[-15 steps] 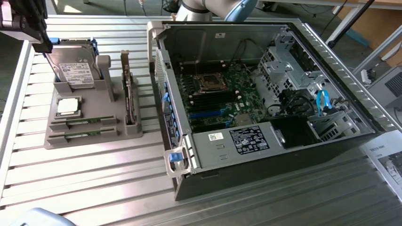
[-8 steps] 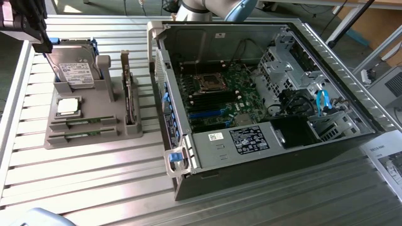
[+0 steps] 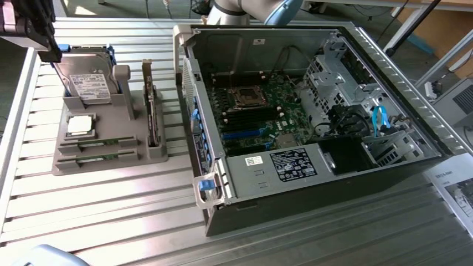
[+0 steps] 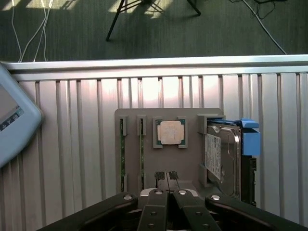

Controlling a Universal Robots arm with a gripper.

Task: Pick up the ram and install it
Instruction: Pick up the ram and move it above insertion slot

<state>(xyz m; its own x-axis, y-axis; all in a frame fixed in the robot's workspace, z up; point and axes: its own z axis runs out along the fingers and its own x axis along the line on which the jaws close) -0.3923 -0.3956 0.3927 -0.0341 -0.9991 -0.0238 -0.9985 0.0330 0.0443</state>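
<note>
Above the slatted metal table (image 4: 72, 144) and gray holder (image 4: 191, 166), beside green carpet (image 4: 192, 33), the fingers (image 4: 160, 177) hang pressed together.

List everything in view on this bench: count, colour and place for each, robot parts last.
Thin green ram sticks: two, green, lying in parallel slots of the holder, beside the processor chip.
Square flat processor chip: one, pale, in the holder's square pocket.
Boxy silver hard drive with white label: one, silver with a blue bracket, upright in the holder.
Tall expansion card: one, dark, standing on the holder's side toward the case.
Grey plastic holder tray: one, grey, on the table at the exterior view's left.
Open metal computer case: one, black and grey, centre to right of the exterior view.
Slatted metal table: one, silver.
Claw: one, black, shut, empty, above the holder.
</note>
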